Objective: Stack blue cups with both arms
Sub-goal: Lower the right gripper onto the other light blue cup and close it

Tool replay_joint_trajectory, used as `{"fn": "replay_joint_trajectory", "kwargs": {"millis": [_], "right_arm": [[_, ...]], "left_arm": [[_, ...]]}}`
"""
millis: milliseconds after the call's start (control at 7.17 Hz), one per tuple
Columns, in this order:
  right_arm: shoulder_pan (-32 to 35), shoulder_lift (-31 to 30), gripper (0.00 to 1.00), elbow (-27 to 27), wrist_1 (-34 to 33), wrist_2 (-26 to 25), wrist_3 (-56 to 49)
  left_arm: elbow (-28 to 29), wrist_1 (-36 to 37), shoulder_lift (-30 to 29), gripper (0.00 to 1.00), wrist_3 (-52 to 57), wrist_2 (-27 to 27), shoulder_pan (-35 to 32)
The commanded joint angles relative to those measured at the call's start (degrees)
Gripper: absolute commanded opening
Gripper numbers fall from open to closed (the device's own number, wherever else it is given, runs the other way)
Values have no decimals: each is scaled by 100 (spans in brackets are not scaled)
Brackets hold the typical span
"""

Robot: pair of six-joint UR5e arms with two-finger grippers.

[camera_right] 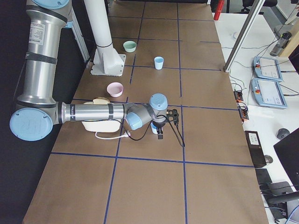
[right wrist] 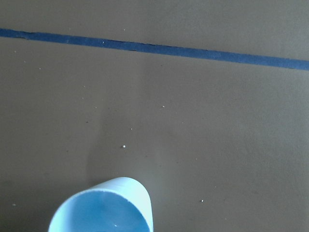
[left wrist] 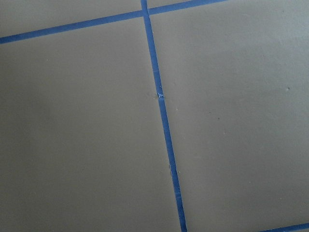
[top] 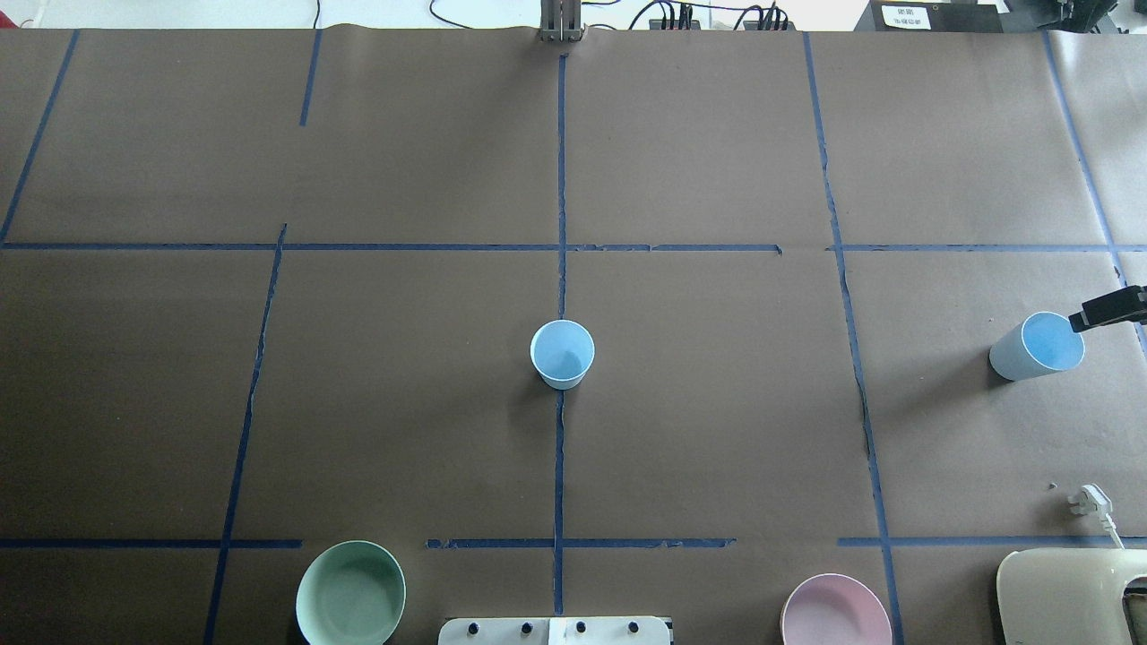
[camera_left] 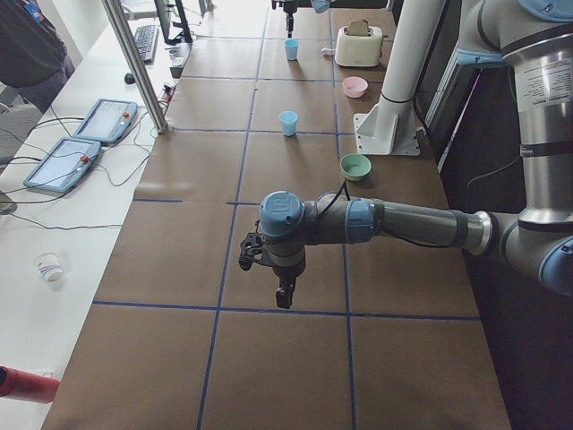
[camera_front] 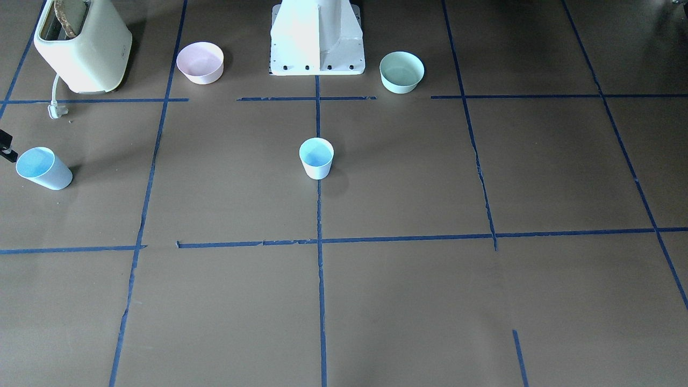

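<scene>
Brown paper marked off by blue tape lines (camera_front: pixel 319 290) covers the table (camera_front: pixel 430 301), and the white pedestal (camera_front: pixel 317 37) serves as the landmark. Straight out in front of the pedestal, one blue cup (top: pixel 562 354) stands upright and alone on the middle tape line, mouth up. The second blue cup (top: pixel 1037 347) sits far off to the pedestal's right-arm side, farther out than the cream toaster (camera_front: pixel 83 45). The right gripper (top: pixel 1108 310) is at that cup's rim. Only a black tip of it enters the overhead view, so whether its fingers are spread or have hold of the cup cannot be told; its wrist view shows just the cup's rim at the bottom edge. The right arm (camera_right: pixel 88 113) reaches low over the table to it. On the pedestal's other side the left arm (camera_left: pixel 385 221) stretches out over bare paper, well apart from both cups. The left gripper (camera_left: pixel 284 296) points down, and how wide it is cannot be told. A pink bowl (camera_front: pixel 200 62) and a mint-green bowl (camera_front: pixel 401 71) flank the pedestal.
</scene>
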Motion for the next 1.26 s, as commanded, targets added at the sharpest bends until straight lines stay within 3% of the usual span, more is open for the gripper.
{"fn": "replay_joint_trajectory", "kwargs": {"millis": [0,140,419,558,1116], "right_arm": [[-343,8,99,-142,40,-273,19],[-458,103,93,-316,48,-310,27],[-477,157,5,-335,48,-284,45],[-476,175,0,-292,40,-232,63],[-476,253,0,164,-39,66,675]], "left_arm": [[-22,0,6,100,8,0,-2],[-22,0,15,100,17,0,-2],[-14,0,15,100,17,0,-2],[-5,0,15,100,17,0,-2],[21,0,6,100,8,0,-2]]}}
